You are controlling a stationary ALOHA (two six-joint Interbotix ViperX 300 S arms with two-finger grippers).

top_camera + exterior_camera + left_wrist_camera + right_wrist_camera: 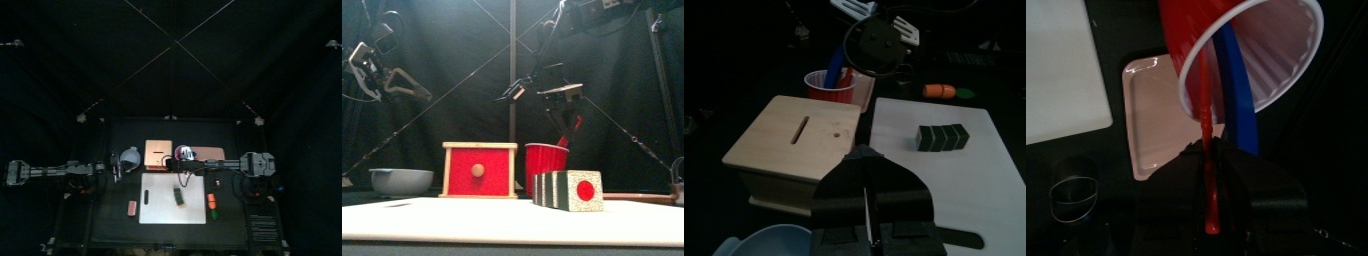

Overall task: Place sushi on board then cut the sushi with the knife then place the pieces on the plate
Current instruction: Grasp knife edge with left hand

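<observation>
Right pincer (1213, 150) on knife (1212, 200), over cup (1227, 50)

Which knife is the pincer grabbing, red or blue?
The red knife: it runs between the right pincer's jaws. The blue knife stands beside it in the red cup, outside the jaws.

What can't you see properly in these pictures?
Red knife: front view, lower end inside the red cup.
Blue-grey bowl: left wrist view, cut by the edge.
Small red thing by the white board: top view, too small to name.
Pink tray: right wrist view, partly behind the cup.
</observation>
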